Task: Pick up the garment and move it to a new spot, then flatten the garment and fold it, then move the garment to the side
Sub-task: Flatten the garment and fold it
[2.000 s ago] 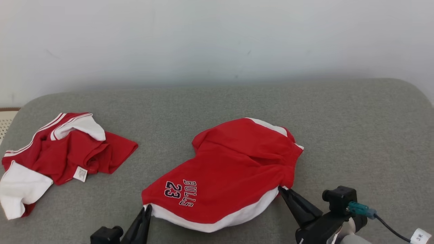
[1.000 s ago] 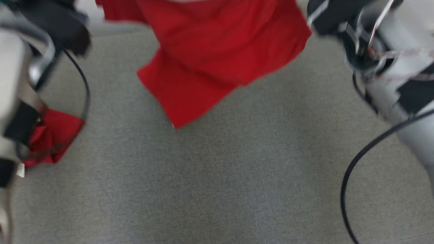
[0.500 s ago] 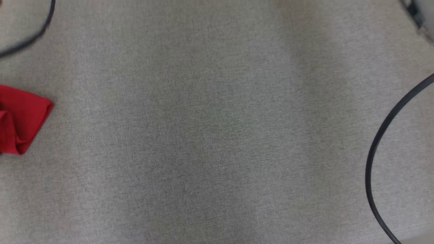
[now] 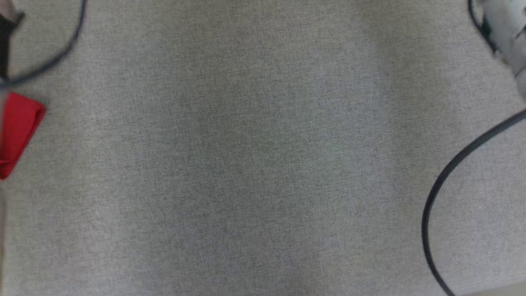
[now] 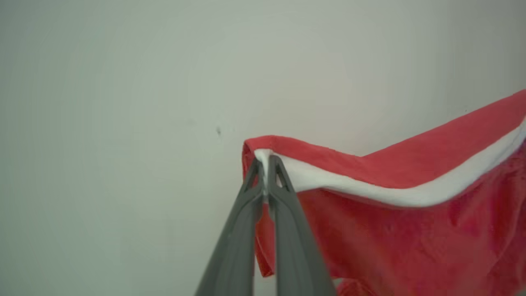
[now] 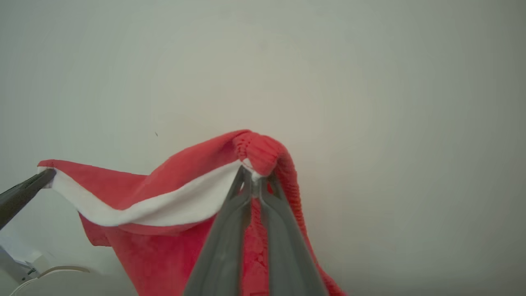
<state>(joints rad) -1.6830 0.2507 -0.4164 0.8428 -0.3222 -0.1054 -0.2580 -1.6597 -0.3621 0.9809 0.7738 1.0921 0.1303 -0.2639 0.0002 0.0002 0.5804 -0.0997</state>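
The garment (image 5: 402,222) is red with a white band along its edge and hangs in the air in front of a pale wall. My left gripper (image 5: 266,162) is shut on one corner of the white band. My right gripper (image 6: 254,172) is shut on the opposite, bunched corner of the garment (image 6: 172,205). The white band sags between the two grips. In the right wrist view the left gripper's fingertips (image 6: 41,179) show at the far left, pinching the band. The cloth below the band hangs loose.
The head view looks down on a grey fabric surface (image 4: 263,164). A second red cloth (image 4: 16,131) lies at its left edge. A black cable (image 4: 444,181) loops at the right, a pale forearm (image 4: 505,33) at the top right.
Both grippers have lifted the garment off the grey surface and out of the head view. The head camera has also tilted down, so the surface has shifted in view.
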